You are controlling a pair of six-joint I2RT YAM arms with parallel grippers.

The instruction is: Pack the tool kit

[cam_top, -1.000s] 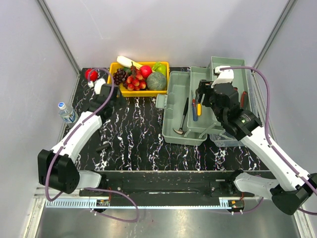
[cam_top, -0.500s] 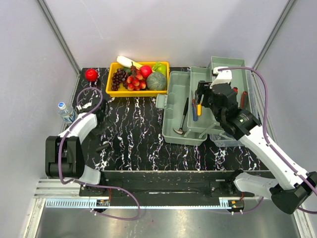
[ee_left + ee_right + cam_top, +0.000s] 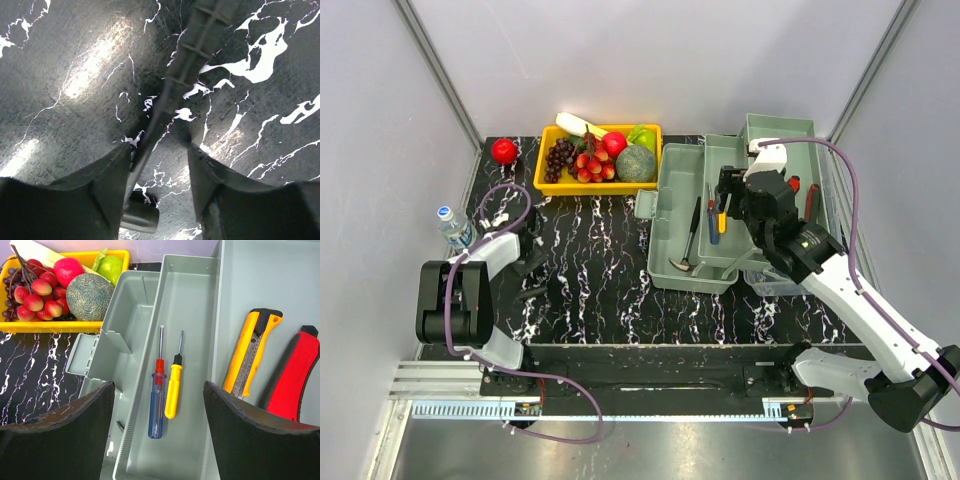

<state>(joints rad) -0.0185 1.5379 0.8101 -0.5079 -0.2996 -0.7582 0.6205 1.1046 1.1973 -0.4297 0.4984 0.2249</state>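
At nine o'clock my left gripper (image 3: 157, 150), jaws apart, straddles a black ribbed tool handle (image 3: 200, 40) on the tabletop (image 3: 600, 270). At twelve, a yellow plastic fruit tray (image 3: 50, 326). At two, the grey-green plastic toolbox (image 3: 190, 300); my right gripper (image 3: 157, 385), jaws wide, hangs above its screwdrivers (image 3: 172, 390).

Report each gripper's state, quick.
Left gripper: open, straddling a dark tool, not clamped.
Right gripper: open, empty, above the toolbox tray.
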